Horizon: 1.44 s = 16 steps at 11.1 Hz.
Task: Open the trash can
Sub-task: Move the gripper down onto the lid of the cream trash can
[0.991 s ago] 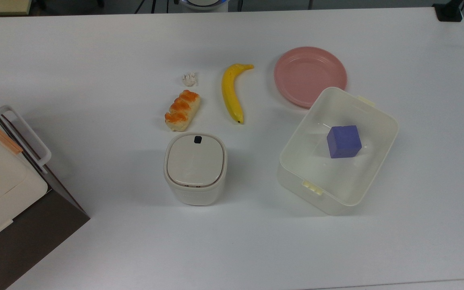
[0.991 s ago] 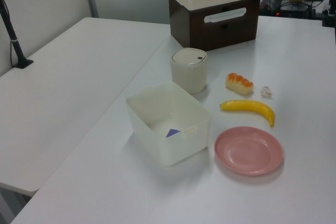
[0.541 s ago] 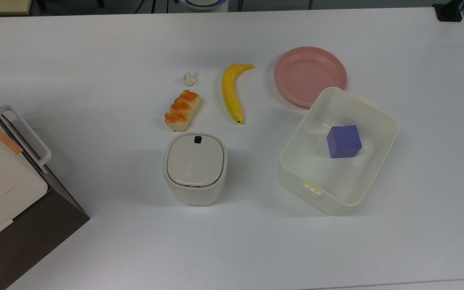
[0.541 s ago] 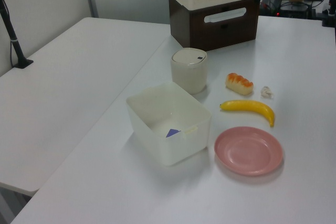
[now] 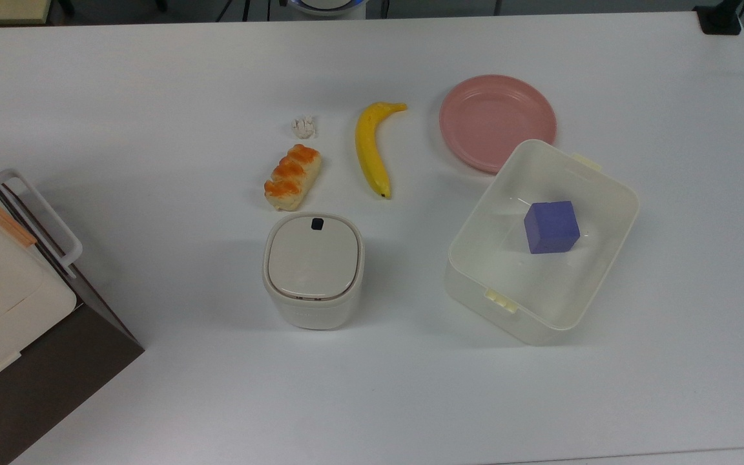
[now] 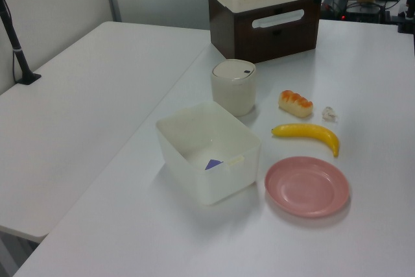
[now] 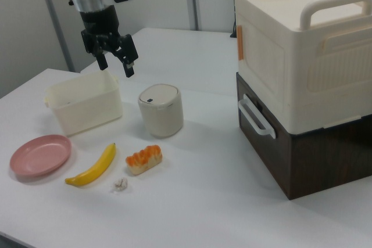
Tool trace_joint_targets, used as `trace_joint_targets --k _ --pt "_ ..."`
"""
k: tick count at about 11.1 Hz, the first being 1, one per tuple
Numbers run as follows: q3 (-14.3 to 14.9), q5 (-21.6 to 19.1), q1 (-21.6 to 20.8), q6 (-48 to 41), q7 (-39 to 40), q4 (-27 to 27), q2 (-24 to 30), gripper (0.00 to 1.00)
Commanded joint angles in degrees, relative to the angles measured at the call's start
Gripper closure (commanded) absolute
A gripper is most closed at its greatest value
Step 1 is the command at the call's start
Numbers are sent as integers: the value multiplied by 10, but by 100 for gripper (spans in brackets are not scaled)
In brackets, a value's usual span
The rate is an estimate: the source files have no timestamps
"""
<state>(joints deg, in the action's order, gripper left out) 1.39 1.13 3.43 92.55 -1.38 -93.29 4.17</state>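
Nothing shifted on the table (image 5: 152,97) since the earlier frames. Trash can (image 5: 313,271): cream, rounded-square, beige lid shut, dark button (image 5: 316,223) at the lid's far edge; centre of the top view, just below the bread (image 5: 292,177). Tub (image 5: 543,242), right in the top view: holds a purple cube (image 5: 551,227). Around: paper scrap (image 5: 304,126), banana (image 5: 372,148), pink plate (image 5: 496,121). Gripper (image 7: 114,59): fingers spread, empty, raised high, off to the side of tub and trash can.

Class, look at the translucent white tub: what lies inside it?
Inside the tub sits one purple cube. In the left view the tub's wall hides most of the cube.
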Motion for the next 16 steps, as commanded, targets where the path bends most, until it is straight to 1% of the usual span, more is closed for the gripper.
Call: trace_joint_targets --k 1,7,8,9,10,11,12,13,14,16 --pt "1 10 -6 -16 8 -5 5 0" --pt "1 7 -4 -22 16 -5 3 1" --pt "1 7 -6 -24 11 -5 1 18" --pt "-1 6 -9 -22 12 -6 -2 41" --pt "-4 9 -11 -23 11 -5 -18 57" --pt "-17 14 -14 -20 7 -3 -37 81" --pt "-23 39 -19 -15 -13 -1 -59 96" --pt "-24 69 -31 -12 -32 3 -82 100" --pt "-24 70 -35 9 -49 36 -104 100" --pt "-24 70 -36 72 -124 68 -144 100"
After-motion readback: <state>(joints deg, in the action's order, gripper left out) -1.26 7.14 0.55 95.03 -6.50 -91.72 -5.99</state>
